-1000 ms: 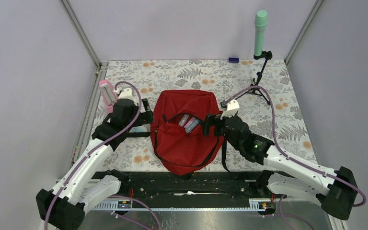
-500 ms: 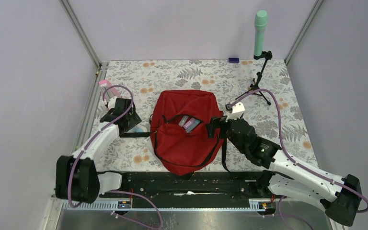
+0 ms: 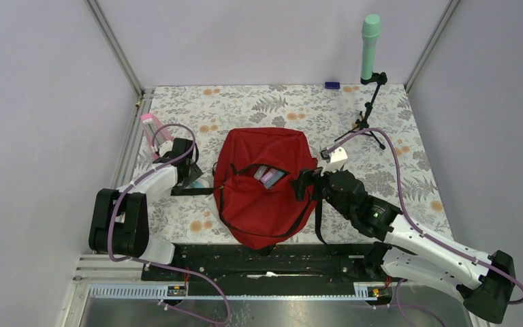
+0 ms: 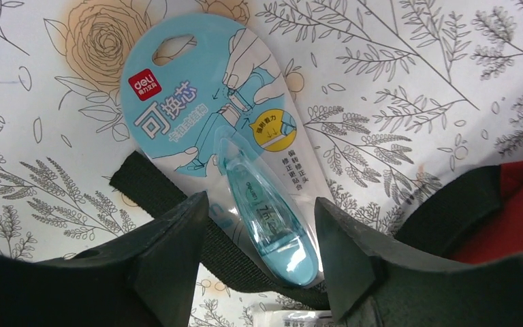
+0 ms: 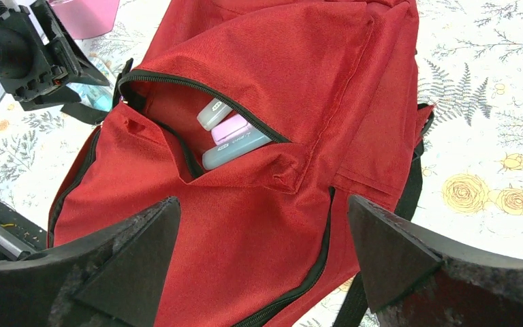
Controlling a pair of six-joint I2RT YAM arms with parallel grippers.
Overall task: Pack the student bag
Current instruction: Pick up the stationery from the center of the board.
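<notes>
Top external view: large red fabric student bag (image 3: 265, 197) lies flat mid-table on the floral-print cloth (image 3: 259, 102), between the 2 arms, with its front pocket unzipped. Right wrist view: 3 pastel plastic cases (image 5: 230, 138) sit inside the pocket mouth, and the zip lip sags over them. Right gripper (image 5: 262, 204) hovers over the bag's front panel, jaws spread wide, nothing in them. Left wrist view: left gripper (image 4: 260, 212) is just beside the bag, jaws standing apart on either side of a light-blue blister-carded correction tape (image 4: 245, 157) that lies across a black webbing strap (image 4: 146, 182); no pinch is visible yet. Handling judgement: the bag is soft and limp, so it will fold and slump rather than lift as 1 piece, and the pocket mouth will likely collapse unless held open. The best hold looks like the black zip edge of the pocket or a strap, not the flat cloth panel. The carded tape looks light, stiff and slick, and it may snag on the strap beneath it.
</notes>
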